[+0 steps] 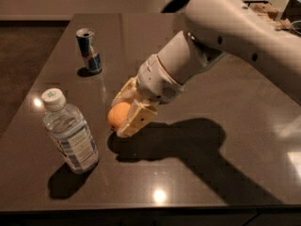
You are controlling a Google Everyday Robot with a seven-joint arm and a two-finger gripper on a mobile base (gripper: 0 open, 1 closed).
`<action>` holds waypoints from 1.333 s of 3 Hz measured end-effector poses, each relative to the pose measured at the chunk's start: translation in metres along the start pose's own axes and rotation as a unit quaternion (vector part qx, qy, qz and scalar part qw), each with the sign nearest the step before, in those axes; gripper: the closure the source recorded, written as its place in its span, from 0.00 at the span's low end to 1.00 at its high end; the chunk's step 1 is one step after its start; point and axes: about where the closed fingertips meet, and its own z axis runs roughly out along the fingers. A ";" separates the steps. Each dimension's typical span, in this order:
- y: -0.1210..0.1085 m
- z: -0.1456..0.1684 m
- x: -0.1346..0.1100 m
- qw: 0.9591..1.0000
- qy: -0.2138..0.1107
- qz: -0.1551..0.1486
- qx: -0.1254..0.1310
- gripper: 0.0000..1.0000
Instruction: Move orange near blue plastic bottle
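Note:
The orange (117, 116) is a small round fruit held between the tan fingers of my gripper (123, 113), just above the dark table at its middle left. The gripper is shut on it, with the white arm reaching in from the upper right. The blue plastic bottle (69, 132), clear with a white cap and a blue-and-white label, stands at the front left, a short way left of the orange and apart from it.
A blue-and-silver drink can (89, 51) stands at the back left of the dark table (225, 173). The table's front edge runs along the bottom of the view. The arm's shadow lies to the right of the orange.

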 end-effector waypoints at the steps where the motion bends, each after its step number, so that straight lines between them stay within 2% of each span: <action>1: 0.020 0.026 -0.010 0.999 -0.005 -0.014 -0.032 1.00; 2: 0.028 0.047 -0.012 0.999 -0.005 -0.019 -0.046 0.83; 4: 0.026 0.056 -0.012 0.999 -0.003 -0.019 -0.045 0.36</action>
